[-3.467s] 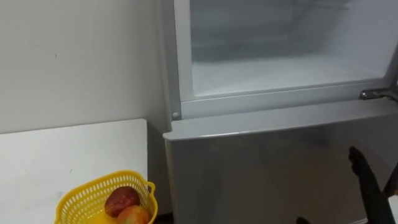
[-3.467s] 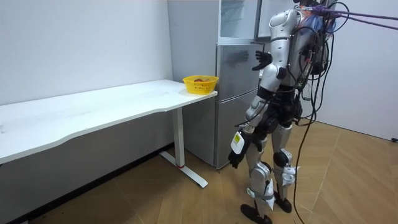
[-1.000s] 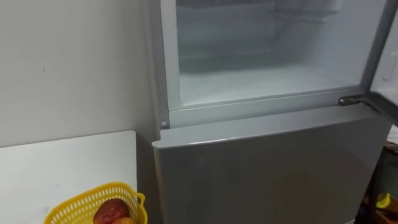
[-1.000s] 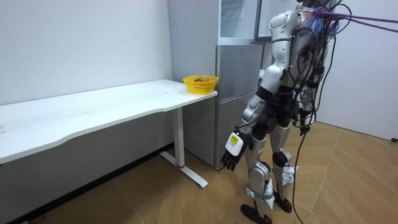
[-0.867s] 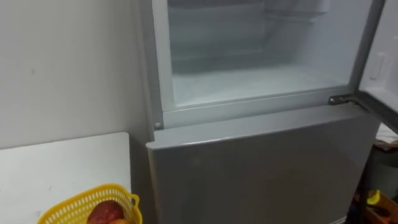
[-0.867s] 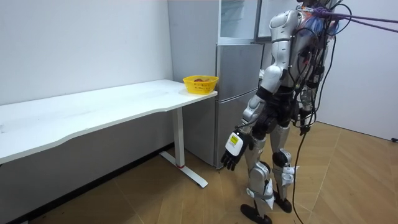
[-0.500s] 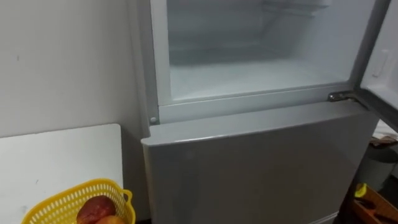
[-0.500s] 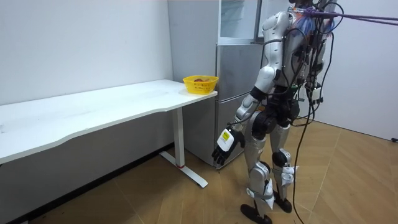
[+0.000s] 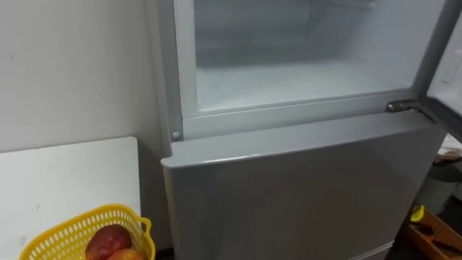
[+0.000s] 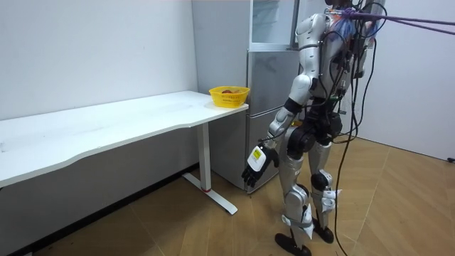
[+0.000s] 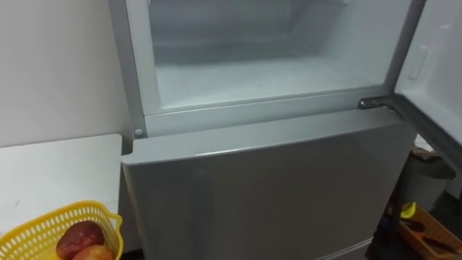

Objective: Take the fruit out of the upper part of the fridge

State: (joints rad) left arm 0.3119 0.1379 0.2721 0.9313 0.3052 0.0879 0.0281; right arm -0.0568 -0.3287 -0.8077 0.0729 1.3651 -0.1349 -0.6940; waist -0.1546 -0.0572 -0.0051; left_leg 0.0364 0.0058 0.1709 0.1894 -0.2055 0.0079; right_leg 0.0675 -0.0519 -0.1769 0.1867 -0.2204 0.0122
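where the white table (image 9: 65, 180) ends, a yellow basket (image 9: 68, 225) holds red fruit (image 9: 105, 240); just beside, the fridge's upper compartment (image 9: 289, 79) stands open before the robot. in the room view the left hand (image 10: 254, 162) hangs by the thigh, fingers loose, holding nothing.

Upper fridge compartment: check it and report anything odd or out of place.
The upper compartment stands open with its door swung to the robot's right, yet the shelf that shows is bare, odd for a retrieval. Fruit lies in the yellow basket on the white table instead. Nothing looks spilled or damaged.
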